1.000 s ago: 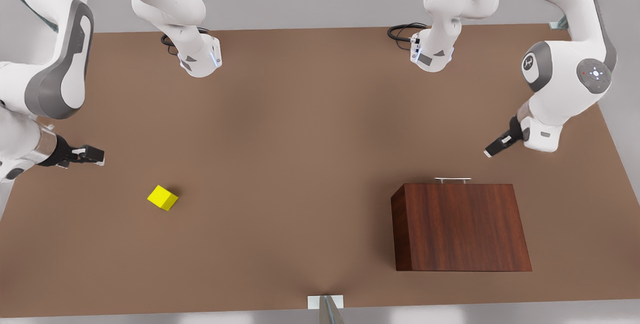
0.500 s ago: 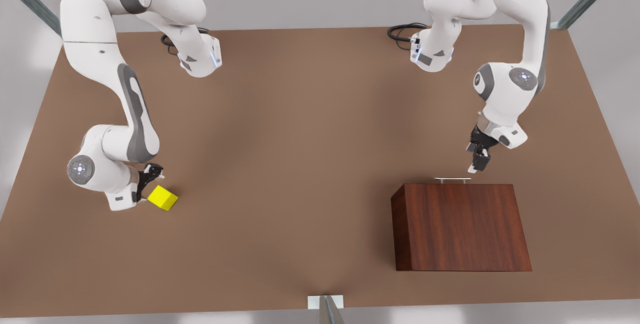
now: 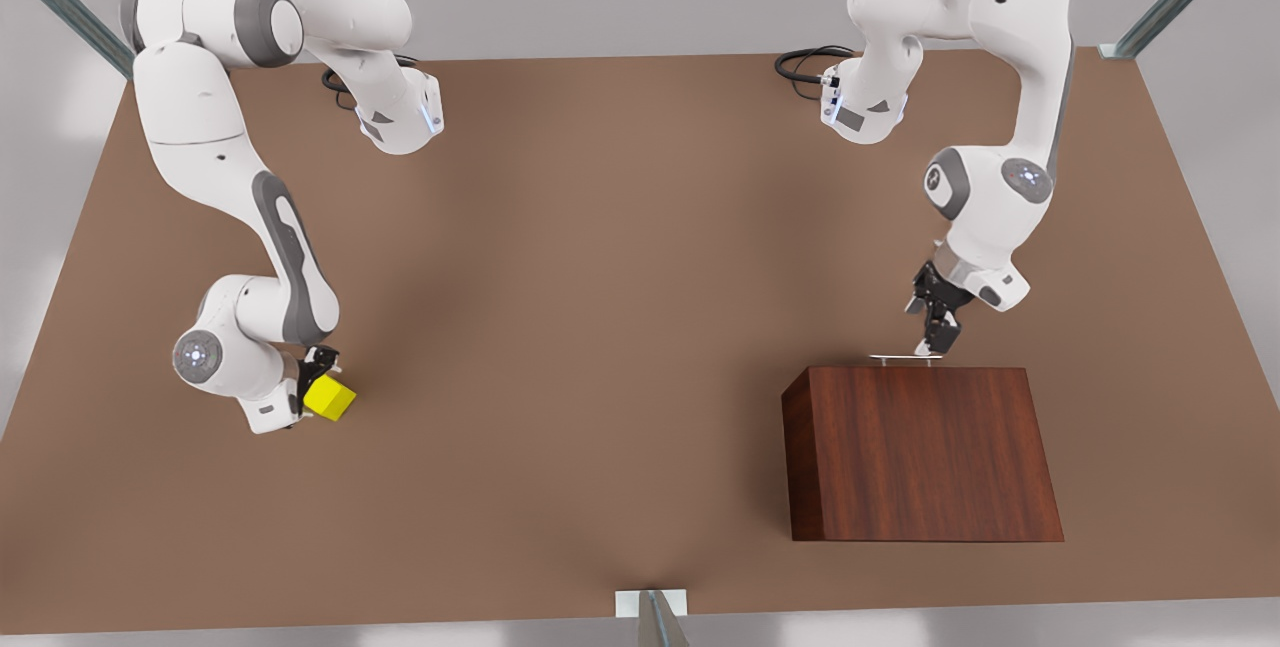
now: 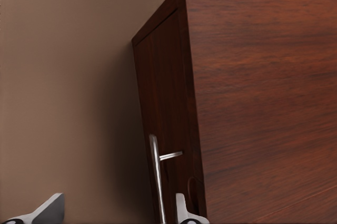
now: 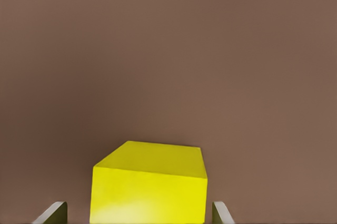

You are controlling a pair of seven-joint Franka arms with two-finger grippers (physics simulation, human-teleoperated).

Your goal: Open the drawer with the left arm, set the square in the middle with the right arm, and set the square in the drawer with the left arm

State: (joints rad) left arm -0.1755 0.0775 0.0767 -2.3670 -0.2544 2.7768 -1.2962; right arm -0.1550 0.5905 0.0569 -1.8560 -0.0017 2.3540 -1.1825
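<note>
The dark wood cabinet (image 3: 920,452) stands at the front view's right, its drawer (image 4: 166,97) closed. My left gripper (image 3: 935,339) hangs at the silver bar handle (image 3: 905,359), toward its right end. In the left wrist view the handle (image 4: 154,176) sits between the open fingers (image 4: 50,211) without touching them. The yellow square (image 3: 332,398) rests on the table at the front view's left. My right gripper (image 3: 316,379) is down over it. In the right wrist view the square (image 5: 150,184) lies between the open fingertips (image 5: 220,214), with small gaps on both sides.
The brown tabletop (image 3: 600,307) stretches bare between the square and the cabinet. Both arm bases (image 3: 400,117) stand at the far edge, with black cables beside them. A metal post (image 3: 655,617) rises at the near edge.
My right gripper has slid in over the square so the cube now sits between its fingers. My left gripper has dropped a little to the drawer handle.
</note>
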